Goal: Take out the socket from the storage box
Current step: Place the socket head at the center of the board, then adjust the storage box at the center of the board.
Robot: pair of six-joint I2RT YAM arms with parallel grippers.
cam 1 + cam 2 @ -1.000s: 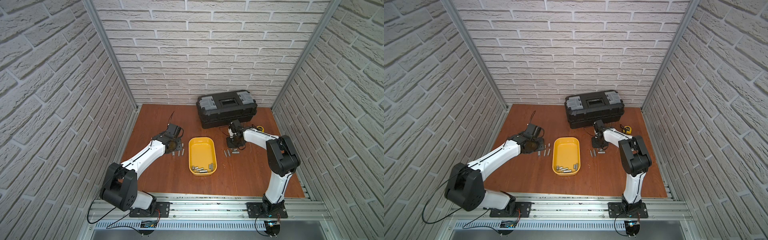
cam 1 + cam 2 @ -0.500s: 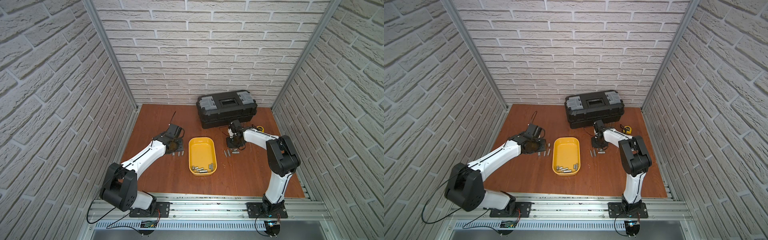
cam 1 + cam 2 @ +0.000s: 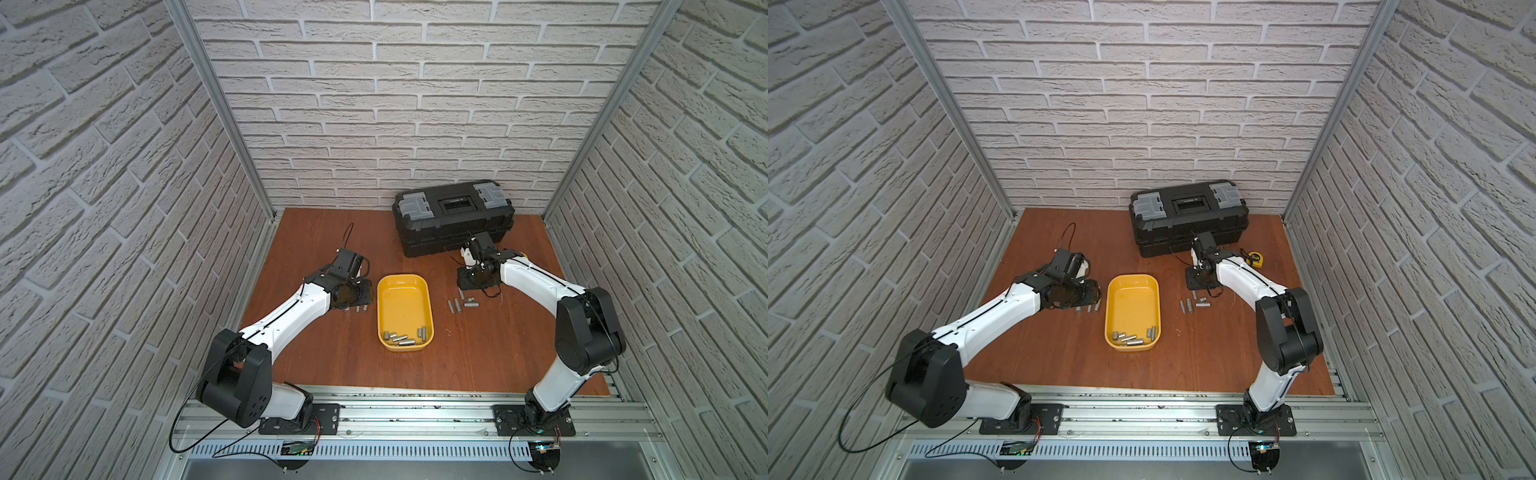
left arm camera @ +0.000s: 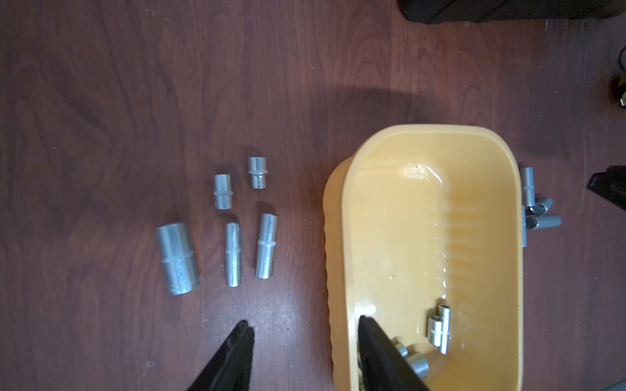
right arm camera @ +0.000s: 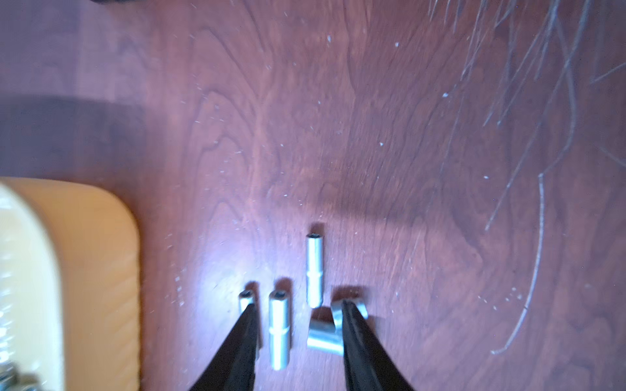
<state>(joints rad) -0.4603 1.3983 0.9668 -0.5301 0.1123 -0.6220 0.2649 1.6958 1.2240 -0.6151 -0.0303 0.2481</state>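
A: The right gripper (image 5: 297, 304) had let its jaws part since a second back, its arm clearly shifting; the left arm had crept a touch nearer the tub.

B: And nothing was clamped there; the fingers stood apart over the dropped sockets (image 5: 280, 331), with a short one (image 5: 323, 338) lying crosswise to the others, right by one finger.

A: So a drop-off looked just done; the left gripper (image 4: 303, 321) was moderately open and empty, one finger over the table (image 4: 101, 135), the other above the storage box (image 4: 399, 237).

B: The next socket (image 4: 435, 331) lay on the box floor at its near end; a top view showed the bunched sockets (image 3: 401, 337) all down there.

A: Its long axis ran roughly along the box's length, open mouth toward the empty far end; I reckoned the next move needed a descent inside the rim, jaws closing across that axis, clear of the neighbour touching it.
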